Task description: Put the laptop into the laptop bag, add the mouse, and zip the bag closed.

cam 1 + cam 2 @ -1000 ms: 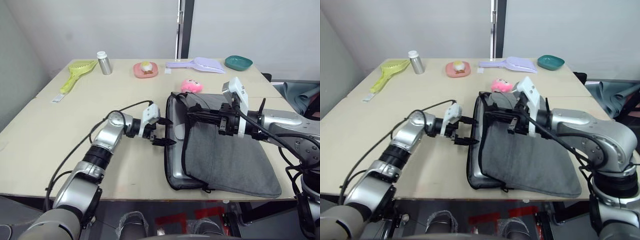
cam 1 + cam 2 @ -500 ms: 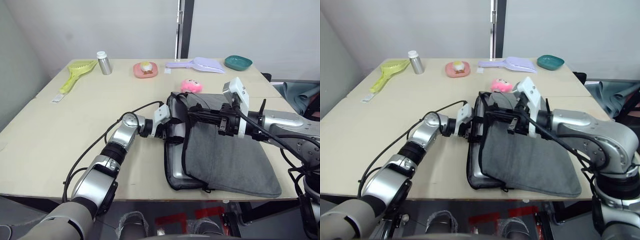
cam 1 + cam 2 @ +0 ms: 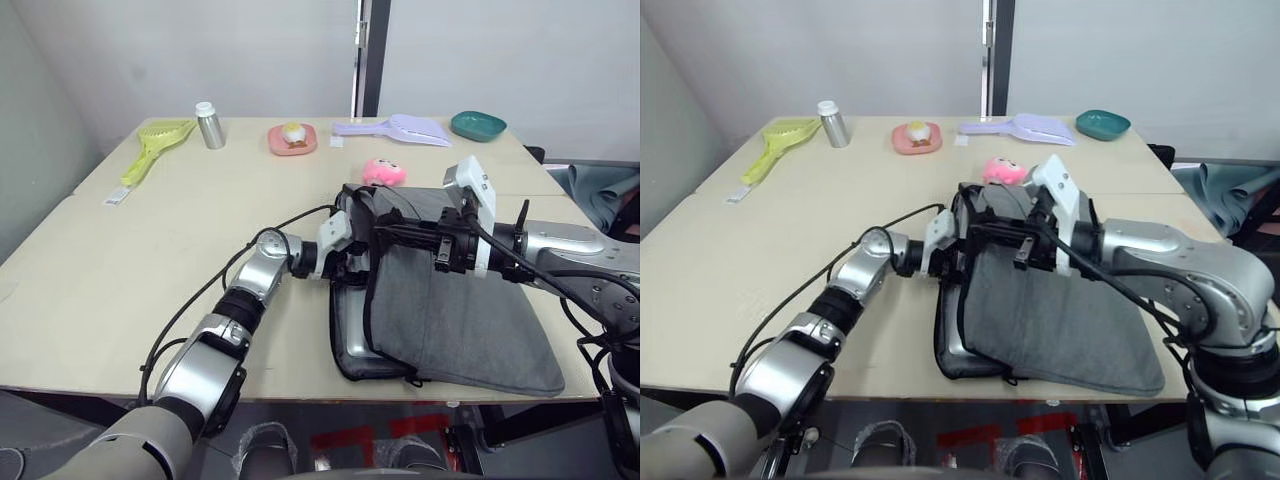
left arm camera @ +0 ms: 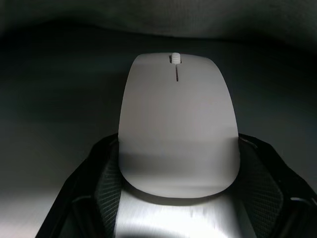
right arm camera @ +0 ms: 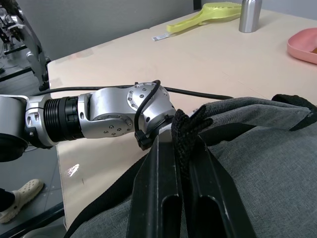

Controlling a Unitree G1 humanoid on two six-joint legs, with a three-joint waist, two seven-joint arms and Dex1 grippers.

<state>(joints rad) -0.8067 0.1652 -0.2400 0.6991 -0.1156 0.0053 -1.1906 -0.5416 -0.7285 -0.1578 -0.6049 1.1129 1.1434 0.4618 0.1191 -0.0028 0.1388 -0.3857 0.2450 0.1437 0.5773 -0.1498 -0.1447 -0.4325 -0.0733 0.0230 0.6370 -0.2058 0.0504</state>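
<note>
Laptop bag (image 3: 455, 315): grey, flat on the desk (image 3: 150, 250) near its front edge, mouth lifted open on the left side
Laptop (image 3: 349, 335): silver edge showing inside the bag's open mouth
Right gripper (image 5: 184, 144): fingers clamped on the black zip edge (image 5: 190, 124), holding the top flap up
Left gripper (image 3: 352, 262): reached into the bag's opening
Mouse (image 4: 178, 124): white, held between the left fingers (image 4: 106, 183), lying over the laptop's metal surface inside the bag
Pink plush charm (image 3: 384, 172): just behind the bag
</note>
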